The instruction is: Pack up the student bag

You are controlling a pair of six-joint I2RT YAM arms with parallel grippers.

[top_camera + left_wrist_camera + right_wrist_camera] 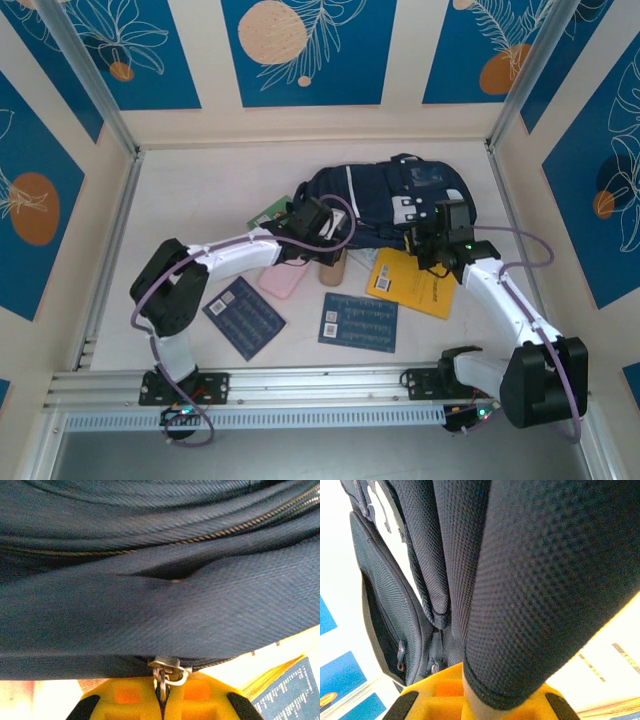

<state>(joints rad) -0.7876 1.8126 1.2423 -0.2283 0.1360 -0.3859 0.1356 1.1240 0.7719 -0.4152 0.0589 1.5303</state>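
While the left gripper [162, 702] pinches the metal zip pull [168, 669] between closed jaws, the right gripper [480, 702] clamps a padded strap [535, 580]. An even pull along the zip line, braced against that anchor, looks wisest. The student bag [390, 195], navy with white patches, lies mid-back on the tabletop [200, 190].

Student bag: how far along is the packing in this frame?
Done: nothing looks packed. The yellow book, two blue cards, pink case and brown cylinder lie on the table beside the student bag. In hand: the left end effector is shut on a zip pull, and the right end effector clamps a padded strap, seemingly to open the bag. Left: opening the zip and loading every item.
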